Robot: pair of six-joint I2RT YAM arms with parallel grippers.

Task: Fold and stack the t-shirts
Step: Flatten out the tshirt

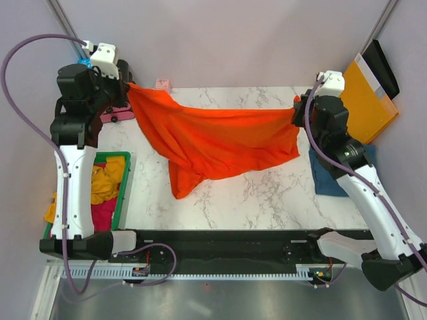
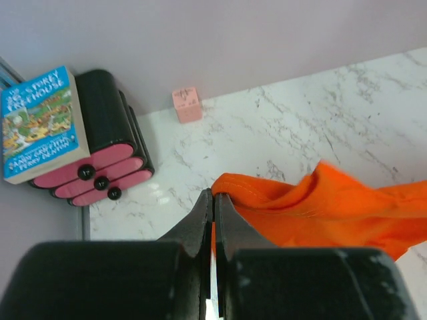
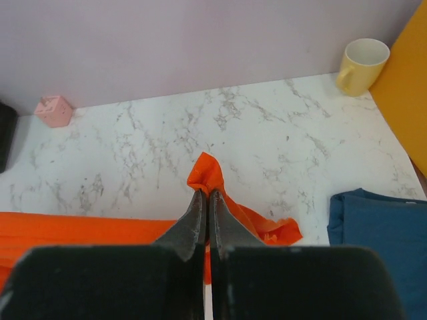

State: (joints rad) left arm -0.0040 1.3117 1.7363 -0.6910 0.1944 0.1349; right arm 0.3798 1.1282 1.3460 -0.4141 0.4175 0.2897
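My left hand (image 2: 213, 195) is clenched on a hem edge of the orange-red t-shirt (image 1: 213, 137), the two fingers pinched together with the cloth bunched between them. My right hand (image 3: 205, 193) is likewise clamped shut on the opposite end, a small peak of orange fabric poking up just past its fingertips. Between the two the shirt hangs spread across the far half of the marble desk (image 1: 267, 193), high at both grips and sagging in the middle. One long tail droops toward the near left, where it appears to reach the desk surface. The dark blue t-shirt (image 1: 327, 177) lies folded flat at the right side of the desk, partly covered from above by my right arm, near the orange cloth but not touching it. On the right wrist view I see a pale yellow mug (image 3: 363, 63) standing upright near the back wall, with the orange-yellow envelope (image 1: 363, 100) just beside it off the right edge. A small pink cube (image 2: 187, 105) sits against the back wall. To its left is a black-and-pink rack (image 2: 107, 153) with a paperback book (image 2: 40, 123) leaning on it. Off the left edge stands a green bin (image 1: 127, 180) holding yellow and pink cloth.
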